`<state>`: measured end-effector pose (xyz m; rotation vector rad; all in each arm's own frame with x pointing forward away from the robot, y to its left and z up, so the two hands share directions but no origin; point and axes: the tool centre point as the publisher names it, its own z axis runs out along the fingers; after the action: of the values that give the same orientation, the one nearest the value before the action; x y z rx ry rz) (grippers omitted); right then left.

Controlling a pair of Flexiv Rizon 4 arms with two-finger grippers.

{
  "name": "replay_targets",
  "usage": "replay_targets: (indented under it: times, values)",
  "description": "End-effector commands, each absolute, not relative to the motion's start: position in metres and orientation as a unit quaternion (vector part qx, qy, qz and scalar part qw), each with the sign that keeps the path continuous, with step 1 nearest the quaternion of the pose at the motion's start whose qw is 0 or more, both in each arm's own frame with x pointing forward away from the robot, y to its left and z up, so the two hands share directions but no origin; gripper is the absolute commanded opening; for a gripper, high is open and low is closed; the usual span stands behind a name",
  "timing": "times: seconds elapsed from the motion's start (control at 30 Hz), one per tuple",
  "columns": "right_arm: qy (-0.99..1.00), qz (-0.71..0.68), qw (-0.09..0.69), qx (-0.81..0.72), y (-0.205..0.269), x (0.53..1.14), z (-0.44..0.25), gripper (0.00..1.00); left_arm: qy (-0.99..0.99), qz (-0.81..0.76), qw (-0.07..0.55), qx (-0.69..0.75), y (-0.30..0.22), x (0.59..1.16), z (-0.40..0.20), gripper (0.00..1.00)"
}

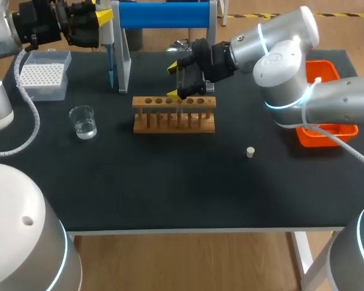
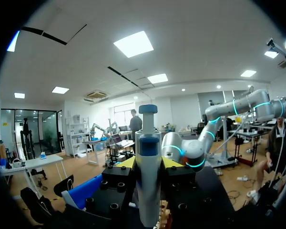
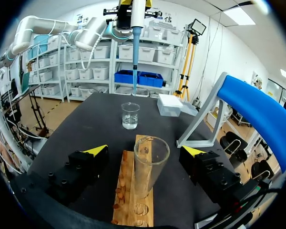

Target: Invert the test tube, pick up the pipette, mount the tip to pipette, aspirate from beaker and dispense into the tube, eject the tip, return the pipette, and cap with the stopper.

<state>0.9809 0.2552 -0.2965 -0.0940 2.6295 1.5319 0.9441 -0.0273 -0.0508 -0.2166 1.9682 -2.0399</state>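
My left gripper (image 1: pixel 106 18) is shut on the white-and-blue pipette (image 1: pixel 110 48), held upright above the table's back left, slim end down. In the left wrist view the pipette (image 2: pixel 148 181) stands clamped between the yellow tips of that gripper (image 2: pixel 148 163). A clear test tube (image 3: pixel 150 167) stands mouth up in the wooden rack (image 3: pixel 133 200). My right gripper (image 3: pixel 145 150) is open, one finger on each side of the tube without touching it. From above, this gripper (image 1: pixel 177 80) hangs over the rack (image 1: pixel 174 113). A beaker (image 1: pixel 84 121) of clear liquid stands left of the rack. The small white stopper (image 1: pixel 250 152) lies right of it.
A white tip box (image 1: pixel 43 74) sits at the back left. The blue-topped pipette stand (image 1: pixel 164 15) rises behind the rack, close to the right wrist. An orange bin (image 1: pixel 327 130) lies under the right arm at the table's right edge.
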Motion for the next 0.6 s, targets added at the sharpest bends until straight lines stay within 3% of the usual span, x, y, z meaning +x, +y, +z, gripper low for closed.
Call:
replay_targets:
  times: [0.03, 0.6]
  values:
    - [0.863, 0.501, 0.047, -0.032, 0.255, 0.981, -0.296, 1.0, 0.686, -0.709, 0.146, -0.074, -0.032, 0.946, -0.047, 0.0]
    - [0.863, 0.501, 0.047, -0.032, 0.255, 0.981, -0.296, 1.0, 0.683, -0.726, 0.082, -0.016, -0.121, 0.968, 0.005, 0.0]
